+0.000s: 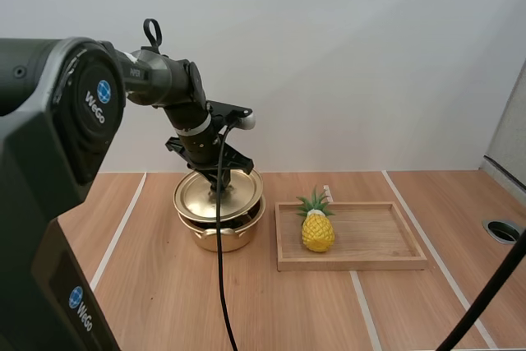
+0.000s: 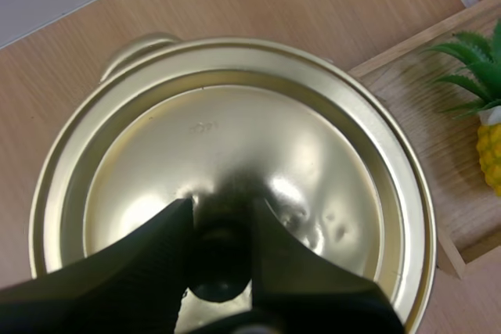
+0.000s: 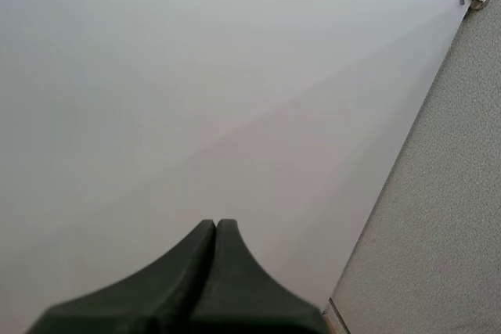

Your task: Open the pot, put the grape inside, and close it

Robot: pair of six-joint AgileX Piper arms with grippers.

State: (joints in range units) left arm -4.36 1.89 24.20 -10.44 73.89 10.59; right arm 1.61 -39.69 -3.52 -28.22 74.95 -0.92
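Note:
A gold pot [image 1: 220, 236] stands on the table left of centre, with its gold lid [image 1: 197, 195] over its mouth. My left gripper [image 1: 220, 190] reaches down onto the middle of the lid. In the left wrist view its two fingers pinch the lid's dark knob [image 2: 221, 271] between them, on the lid [image 2: 235, 138]. The lid hangs just above the rim. A yellow toy pineapple [image 1: 317, 229] with green leaves lies in the wooden tray [image 1: 353, 265]. My right gripper [image 3: 217, 226] is shut on nothing and faces a blank wall.
The tray stands right of the pot, close to it; its corner [image 2: 407, 44] and the pineapple [image 2: 491, 154] lie just beside the lid. One pot handle [image 2: 141, 46] sticks out on the far side. White lines cross the wooden table. A round hole [image 1: 503, 229] sits at the right edge.

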